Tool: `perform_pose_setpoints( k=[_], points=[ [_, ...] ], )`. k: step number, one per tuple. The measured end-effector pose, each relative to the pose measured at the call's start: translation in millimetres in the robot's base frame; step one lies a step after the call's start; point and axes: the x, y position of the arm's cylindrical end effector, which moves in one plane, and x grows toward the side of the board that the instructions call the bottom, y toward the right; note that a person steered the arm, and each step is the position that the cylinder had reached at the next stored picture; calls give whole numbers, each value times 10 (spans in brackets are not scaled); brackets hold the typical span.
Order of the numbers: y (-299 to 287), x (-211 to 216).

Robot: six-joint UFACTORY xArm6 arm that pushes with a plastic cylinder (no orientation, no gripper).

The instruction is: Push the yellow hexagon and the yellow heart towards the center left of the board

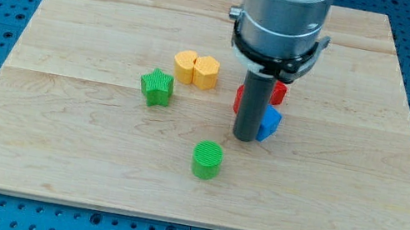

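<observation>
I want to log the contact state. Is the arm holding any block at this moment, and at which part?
Nothing is held. My tip stands against the blue block, in front of the red block, apart from the yellow hexagon and yellow heart.

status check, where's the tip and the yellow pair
My tip right of the pair, beside blue block. Yellow heart touching yellow hexagon, mid-board. Green star lower-left of them.
</observation>
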Motion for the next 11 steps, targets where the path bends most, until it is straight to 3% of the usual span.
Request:
perform_pose_setpoints(
  k=[2,4,6,9,11],
  points=[
    [-366,13],
    [-291,-632],
    [-362,-736],
    [-1133,-834],
    [-497,-523]
  ],
)
